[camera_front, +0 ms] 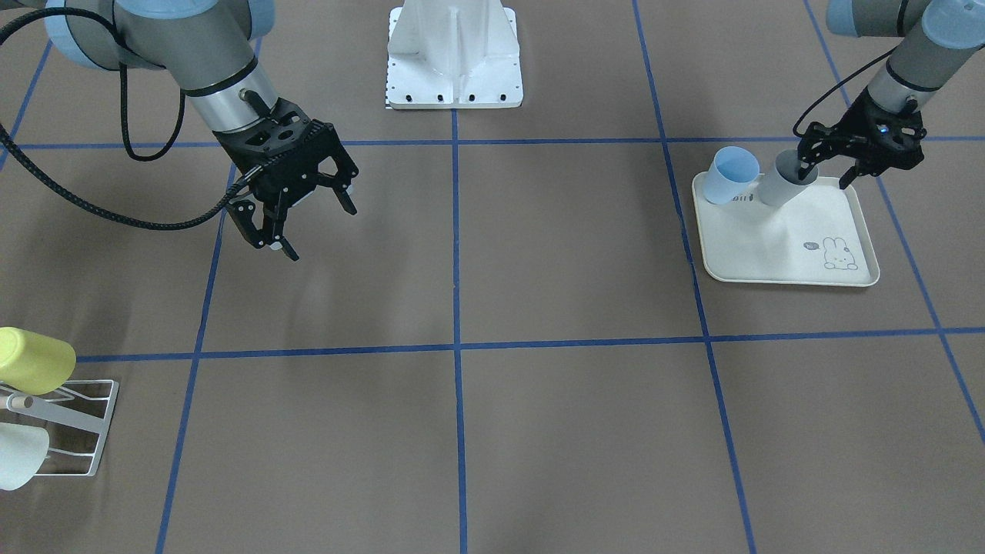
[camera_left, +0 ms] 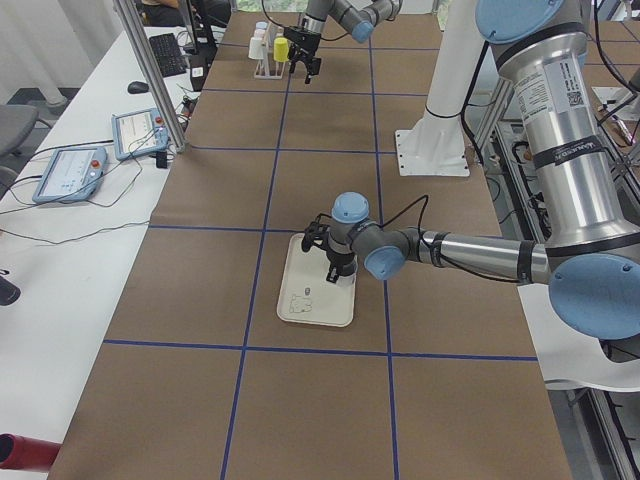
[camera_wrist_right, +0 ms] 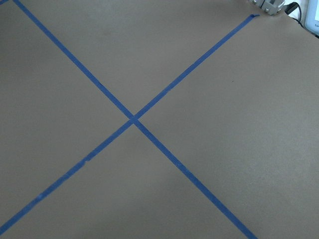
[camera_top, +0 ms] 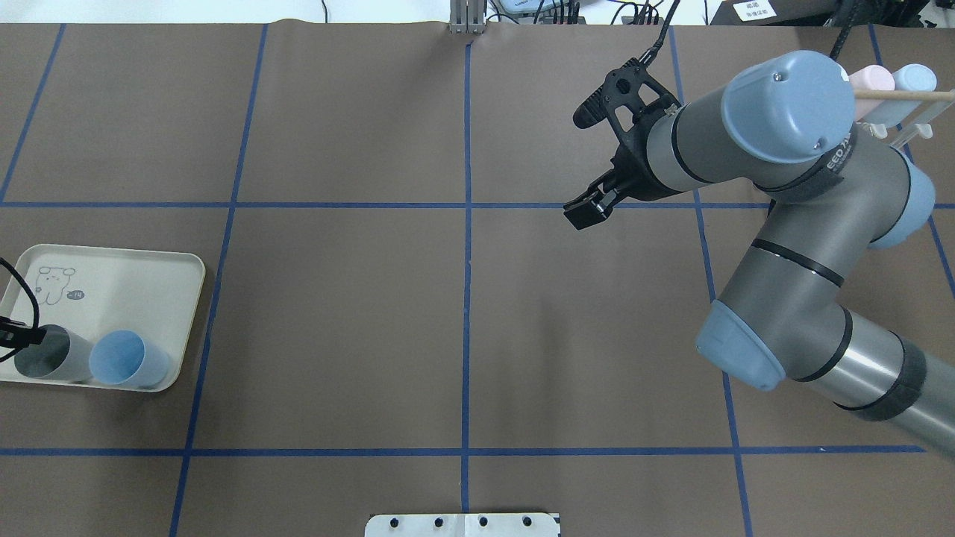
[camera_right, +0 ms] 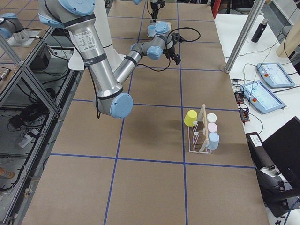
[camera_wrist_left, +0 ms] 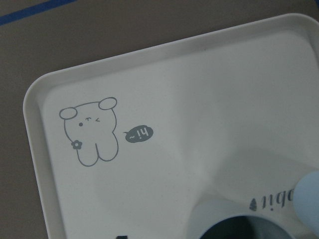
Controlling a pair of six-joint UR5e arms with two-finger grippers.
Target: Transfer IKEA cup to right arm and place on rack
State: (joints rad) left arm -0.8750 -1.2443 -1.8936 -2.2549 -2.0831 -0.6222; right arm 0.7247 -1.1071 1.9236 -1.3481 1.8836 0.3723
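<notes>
While the right arm [camera_top: 791,246] hangs above bare brown bench [camera_front: 539,254], the right end effector [camera_front: 319,231] is released: its two black fingers are spread wide with nothing between them. The right wrist view takes in mostly the bench paper and two crossing blue tape lines [camera_wrist_right: 133,119].

At the opposite end of the bench, the left end effector [camera_front: 825,171] is down at the grey cup [camera_front: 776,194]. This cup stands mouth up on the cream tray [camera_front: 769,246], near the middle of the robot-side edge. The left end effector is also released. One finger sits over the cup's mouth and the other outside its wall, so the jaws straddle the rim without closing on it. Whether either finger touches the cup cannot be told.

A light-blue cup [camera_front: 731,173] stands just beside the grey one, on the side toward the middle of the bench, also mouth up. The tray's rabbit drawing [camera_wrist_left: 89,132] lies at the end away from both cups. The left wrist view catches the grey cup's dark mouth at its lower edge.

The rack [camera_right: 200,136] stands well apart from the tray, at the bench's right end. It carries a yellow cup [camera_right: 191,118] on one side, and a white cup [camera_right: 212,117], a pink cup [camera_right: 212,127] and a pale blue cup [camera_right: 213,139] on the other.
</notes>
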